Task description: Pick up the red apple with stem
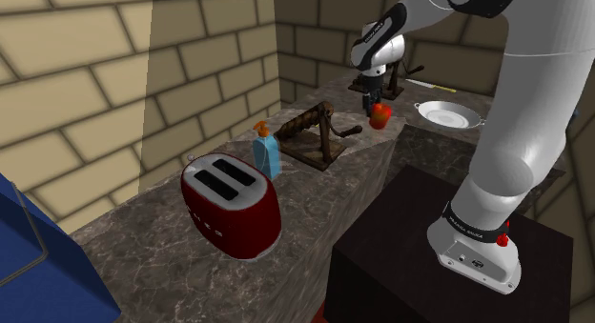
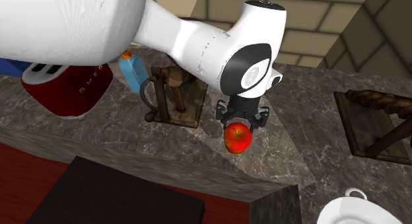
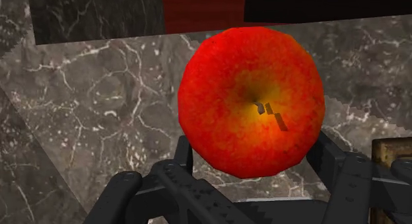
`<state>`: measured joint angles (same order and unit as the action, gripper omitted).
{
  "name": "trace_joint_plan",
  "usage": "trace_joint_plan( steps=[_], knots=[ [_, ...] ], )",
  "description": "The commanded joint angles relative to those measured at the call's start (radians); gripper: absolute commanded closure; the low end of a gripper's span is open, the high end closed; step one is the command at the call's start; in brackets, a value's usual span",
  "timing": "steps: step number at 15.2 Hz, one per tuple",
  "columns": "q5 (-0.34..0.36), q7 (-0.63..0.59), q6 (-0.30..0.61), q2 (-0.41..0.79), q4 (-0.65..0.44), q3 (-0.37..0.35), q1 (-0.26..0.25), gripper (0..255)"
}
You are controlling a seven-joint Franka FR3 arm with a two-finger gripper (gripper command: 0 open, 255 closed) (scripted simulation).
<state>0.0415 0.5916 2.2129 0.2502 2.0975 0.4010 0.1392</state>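
A white robot arm's black two-finger hand grips a glossy red apple with a short dark stem above a dark marble table set against tan stone-block walls. In the wrist view, the fingers press against opposite sides of the apple, its stem end and yellowish dimple turned towards the camera and the veined marble behind it. The fruit hangs well apart from a shiny red two-slot toaster, farther along the table from it than a blue bottle with an orange cap and a dark wooden rack, which stand between toaster and apple. Farther from the toaster again lies a white round pan with small handles.

In the second exterior view the hand points down from the arm's wrist, holding the apple near the table's front edge, with the toaster, bottle and rack lined up to its left. The arm's black box stand sits in front of the table.
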Motion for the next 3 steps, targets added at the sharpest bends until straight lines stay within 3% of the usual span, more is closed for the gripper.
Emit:
trace_joint_plan(
  steps=[1,3],
  knots=[
    [0.005,-0.002,-0.025,-0.014,-0.011,0.002,-0.002,255],
    [0.006,-0.003,-0.026,-0.015,-0.012,0.002,-0.003,255]
  ],
)
